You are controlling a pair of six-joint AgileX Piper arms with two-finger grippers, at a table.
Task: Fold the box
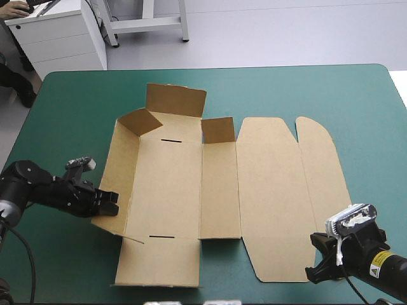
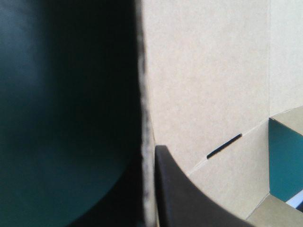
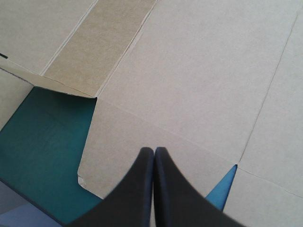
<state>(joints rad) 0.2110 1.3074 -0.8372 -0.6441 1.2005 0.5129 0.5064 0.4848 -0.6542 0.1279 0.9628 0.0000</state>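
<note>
At its left edge, the box [image 1: 222, 184] is being pinched by the left gripper [image 1: 109, 202]; the right gripper [image 3: 154, 150] is being pressed shut, empty. Board seems light, stiff; best gripped by edges.

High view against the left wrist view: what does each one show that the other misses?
Only the high view shows the whole brown box: left wall and far flaps raised, lid panels flat, plus the right end effector by the lid's near corner. Only the left wrist view shows the grip up close: a black finger on the wall's inner side, right beside its cut edge. Both show the left end effector on the box's left wall, a slot in the box's floor and the teal-green table cover.
</note>
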